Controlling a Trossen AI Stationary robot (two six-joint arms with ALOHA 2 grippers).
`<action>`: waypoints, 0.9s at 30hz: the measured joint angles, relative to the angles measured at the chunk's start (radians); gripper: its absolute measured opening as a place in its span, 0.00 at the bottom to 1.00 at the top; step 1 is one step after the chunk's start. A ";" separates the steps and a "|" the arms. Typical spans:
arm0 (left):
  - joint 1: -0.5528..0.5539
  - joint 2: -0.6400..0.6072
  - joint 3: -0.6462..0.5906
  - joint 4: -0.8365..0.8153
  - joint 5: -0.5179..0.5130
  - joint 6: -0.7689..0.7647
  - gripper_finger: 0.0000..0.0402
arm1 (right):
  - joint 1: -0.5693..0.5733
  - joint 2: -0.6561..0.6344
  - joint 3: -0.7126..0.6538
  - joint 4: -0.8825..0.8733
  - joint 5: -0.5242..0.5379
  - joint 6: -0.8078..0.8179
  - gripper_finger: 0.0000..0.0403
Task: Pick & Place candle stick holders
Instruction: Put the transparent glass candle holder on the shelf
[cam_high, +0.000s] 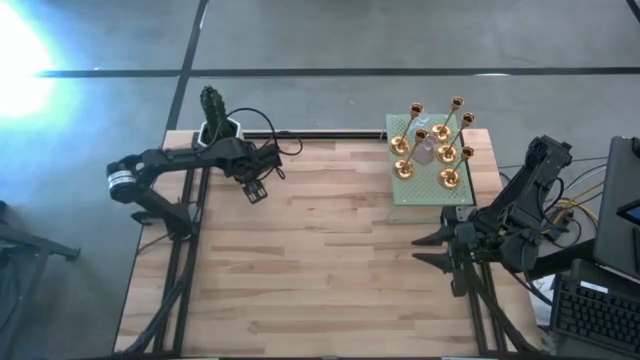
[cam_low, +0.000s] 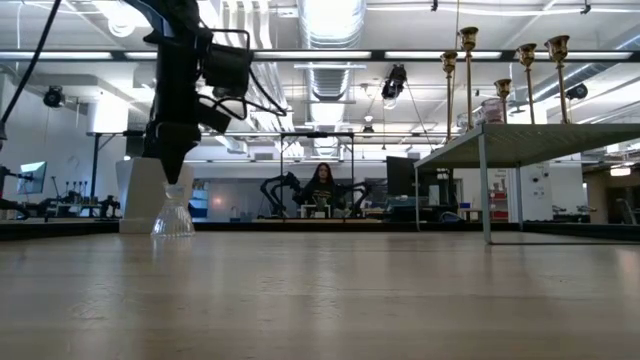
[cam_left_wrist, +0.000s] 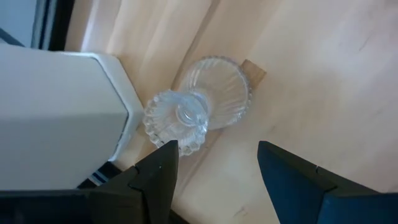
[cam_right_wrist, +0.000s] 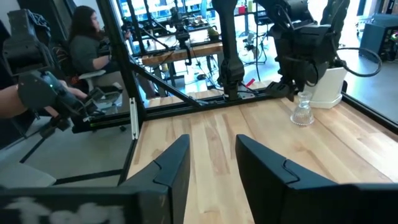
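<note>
A clear ribbed glass candle stick holder (cam_left_wrist: 200, 107) stands upright on its round base on the wooden table, right beside the white cactus pot (cam_left_wrist: 56, 118). My left gripper (cam_left_wrist: 214, 149) hangs open just above it, pointing down, with one finger close over its cup (cam_left_wrist: 176, 122); the low view shows the same gripper (cam_low: 172, 165) over the same holder (cam_low: 173, 213). Several gold candle stick holders (cam_high: 432, 135) and a pale glass one (cam_high: 425, 153) stand on a raised green shelf (cam_high: 428, 190) at the far right. My right gripper (cam_right_wrist: 211, 165) waits open at the table's right edge.
The white pot with the green cactus (cam_high: 214, 122) stands at the far left edge. The raised shelf on thin legs (cam_low: 483, 190) takes the far right corner. Bare wooden tabletop (cam_high: 320, 260) lies between the arms. A person sits beyond the table (cam_low: 322, 185).
</note>
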 joint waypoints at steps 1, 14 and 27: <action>0.000 0.000 0.006 0.001 -0.001 0.000 0.56 | 0.000 0.000 0.000 0.000 0.000 0.000 0.31; -0.058 -0.273 -0.091 0.069 -0.100 -0.292 0.56 | 0.000 0.001 0.000 0.000 -0.024 0.026 0.29; -0.256 -0.650 -0.713 0.856 -0.136 -0.622 0.56 | 0.000 -0.001 0.000 0.002 -0.020 -0.025 0.31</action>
